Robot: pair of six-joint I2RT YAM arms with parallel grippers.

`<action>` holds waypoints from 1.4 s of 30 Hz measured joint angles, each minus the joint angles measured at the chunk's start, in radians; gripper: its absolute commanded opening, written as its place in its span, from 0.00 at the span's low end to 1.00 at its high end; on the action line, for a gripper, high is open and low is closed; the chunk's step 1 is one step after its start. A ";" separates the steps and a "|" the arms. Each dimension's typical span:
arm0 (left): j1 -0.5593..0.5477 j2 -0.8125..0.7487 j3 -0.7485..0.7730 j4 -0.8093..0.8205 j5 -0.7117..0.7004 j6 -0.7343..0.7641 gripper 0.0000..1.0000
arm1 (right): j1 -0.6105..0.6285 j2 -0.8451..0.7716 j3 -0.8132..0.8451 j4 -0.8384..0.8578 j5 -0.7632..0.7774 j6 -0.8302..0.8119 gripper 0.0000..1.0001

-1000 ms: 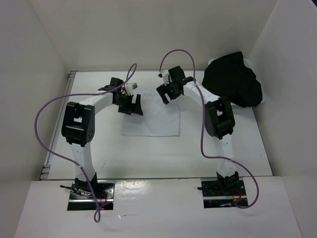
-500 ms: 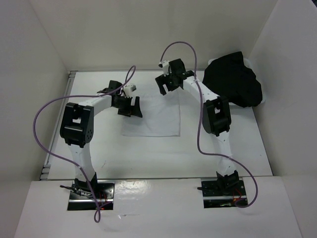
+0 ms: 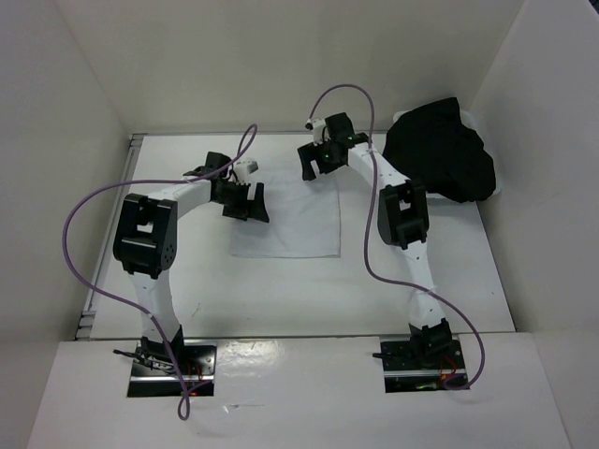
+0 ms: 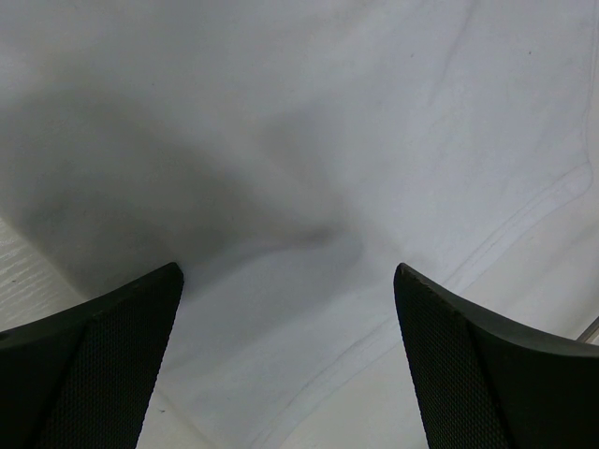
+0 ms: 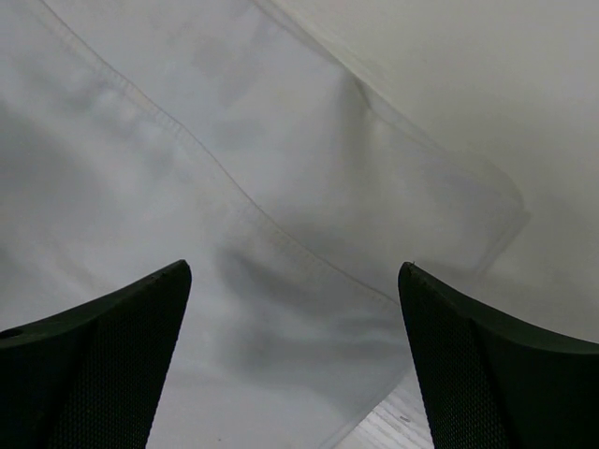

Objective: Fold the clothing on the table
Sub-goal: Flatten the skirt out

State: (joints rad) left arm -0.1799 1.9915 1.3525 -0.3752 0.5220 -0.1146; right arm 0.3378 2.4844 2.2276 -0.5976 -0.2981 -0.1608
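The clothing point(image 3: 292, 224) lies flat on the surface point(image 3: 281, 292), with the left gripper point(image 3: 246, 201) and right gripper point(image 3: 316, 161) wide open and empty over its left side and far edge respectively — the grasp step, I judge — so next they must drop and pinch the hem.

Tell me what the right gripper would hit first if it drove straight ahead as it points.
The white clothing, near its hemmed corner. Nothing shows between the open fingers and the fabric, though depth is unclear.
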 measured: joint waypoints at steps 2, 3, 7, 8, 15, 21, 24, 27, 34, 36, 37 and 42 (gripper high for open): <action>0.000 0.000 0.000 -0.002 0.000 0.004 1.00 | 0.000 0.006 0.000 -0.010 -0.020 0.005 0.95; 0.000 0.000 0.000 -0.002 0.001 0.005 1.00 | 0.000 0.007 0.000 -0.011 -0.029 0.006 0.95; 0.000 0.000 0.000 -0.002 0.003 0.006 1.00 | 0.000 0.009 0.000 -0.011 -0.060 0.008 0.95; 0.000 0.000 0.000 -0.002 0.003 0.006 1.00 | 0.000 0.011 0.000 -0.012 -0.063 0.008 0.95; 0.000 0.000 0.000 -0.003 0.003 0.009 1.00 | -0.005 0.039 0.017 -0.019 -0.084 0.010 0.95; 0.000 0.000 0.000 -0.003 0.006 0.010 1.00 | -0.013 0.060 0.040 -0.025 -0.085 0.011 0.95; 0.000 0.000 0.000 -0.003 0.006 0.011 1.00 | -0.021 0.060 0.050 -0.027 -0.085 0.011 0.95; 0.000 0.000 0.000 -0.003 0.006 0.011 1.00 | -0.036 0.060 0.059 -0.029 -0.084 0.011 0.95; 0.000 0.000 0.000 -0.004 0.006 0.011 1.00 | -0.065 0.073 0.069 -0.029 -0.075 0.011 0.95; 0.000 0.000 0.000 -0.004 0.006 0.011 1.00 | -0.069 0.080 0.070 -0.029 -0.074 0.011 0.95; 0.000 0.000 0.000 -0.004 0.006 0.011 1.00 | -0.070 0.081 0.071 -0.028 -0.076 0.011 0.95; 0.000 0.000 0.000 -0.005 0.008 0.011 1.00 | -0.070 0.081 0.072 -0.029 -0.076 0.011 0.95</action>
State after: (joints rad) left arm -0.1802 1.9915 1.3525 -0.3798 0.5297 -0.1032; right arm 0.2676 2.5652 2.3001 -0.6262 -0.3744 -0.1497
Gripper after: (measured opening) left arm 0.999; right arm 0.950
